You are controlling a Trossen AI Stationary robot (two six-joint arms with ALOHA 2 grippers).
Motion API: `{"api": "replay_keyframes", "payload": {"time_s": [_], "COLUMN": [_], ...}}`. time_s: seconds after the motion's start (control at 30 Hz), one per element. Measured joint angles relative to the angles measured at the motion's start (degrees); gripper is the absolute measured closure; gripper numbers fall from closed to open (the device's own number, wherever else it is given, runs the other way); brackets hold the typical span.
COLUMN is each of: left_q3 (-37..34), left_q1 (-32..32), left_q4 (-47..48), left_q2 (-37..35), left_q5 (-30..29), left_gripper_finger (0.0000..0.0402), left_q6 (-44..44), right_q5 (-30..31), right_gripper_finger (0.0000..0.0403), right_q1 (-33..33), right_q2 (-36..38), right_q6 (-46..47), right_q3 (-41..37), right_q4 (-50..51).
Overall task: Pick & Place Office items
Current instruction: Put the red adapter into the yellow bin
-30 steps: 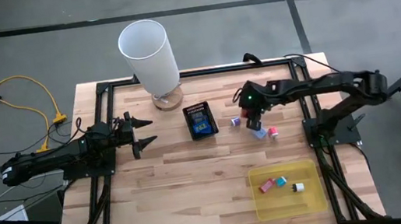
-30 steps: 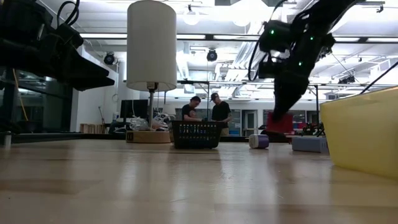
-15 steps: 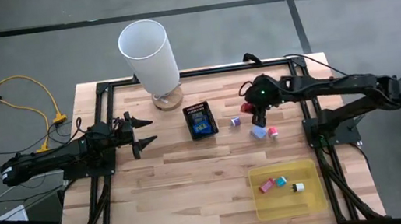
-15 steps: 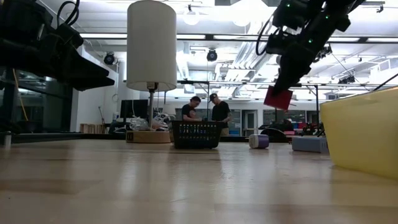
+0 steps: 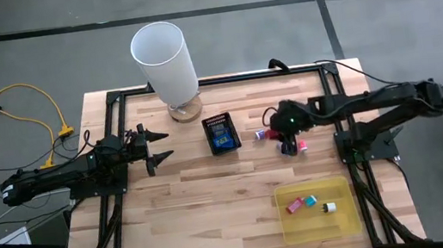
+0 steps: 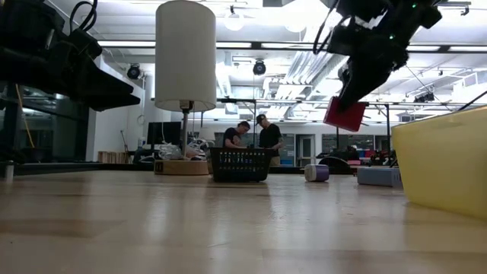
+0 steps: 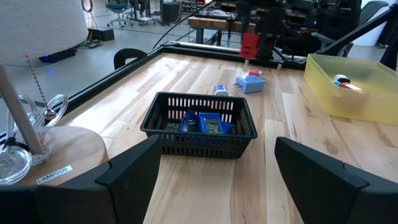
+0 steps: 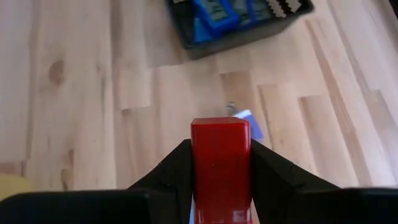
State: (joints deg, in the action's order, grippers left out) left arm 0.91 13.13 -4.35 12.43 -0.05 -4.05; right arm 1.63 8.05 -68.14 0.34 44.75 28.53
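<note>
Right hand (image 8: pixel 221 171) clamps red block (image 8: pixel 221 165), lower end hidden; left hand (image 7: pixel 211 168) wide open, empty.

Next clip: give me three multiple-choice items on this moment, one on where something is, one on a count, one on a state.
1. Where is the red block?
A. lying in the yellow tray
B. held in the air by the right hand
C. inside the mesh box

2. How many pieces lie in the yellow tray?
A. three
B. none
C. six

3. How does the left hand stand?
A. shut on a blue piece
B. shut and empty
C. open, holding nothing

Key: 1 B, the right hand is shut on the block, which hangs clear of the table in the low view. 2 A, the high view shows three small pieces there. 3 C, its fingers stand wide apart with nothing between them.
</note>
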Motion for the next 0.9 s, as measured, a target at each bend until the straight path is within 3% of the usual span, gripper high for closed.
{"api": "replay_keyframes", "payload": {"time_s": [0.23,0.9], "left_q3": [0.0,0.0], "left_q1": [0.0,0.0], "left_q4": [0.0,0.0], "left_q2": [0.0,0.0], "left_q5": [0.0,0.0], "left_gripper_finger": [0.0094,0.0094], "left_q6": [0.0,0.0], "right_q5": [4.2,4.4], "right_gripper_finger": [0.0291,0.0291], "right_q1": [-9.7,-34.9], "right_q2": [0.0,0.0], "right_q6": [1.9,10.8], "right_q3": [0.0,0.0], "right_q4": [0.0,1.2]}}
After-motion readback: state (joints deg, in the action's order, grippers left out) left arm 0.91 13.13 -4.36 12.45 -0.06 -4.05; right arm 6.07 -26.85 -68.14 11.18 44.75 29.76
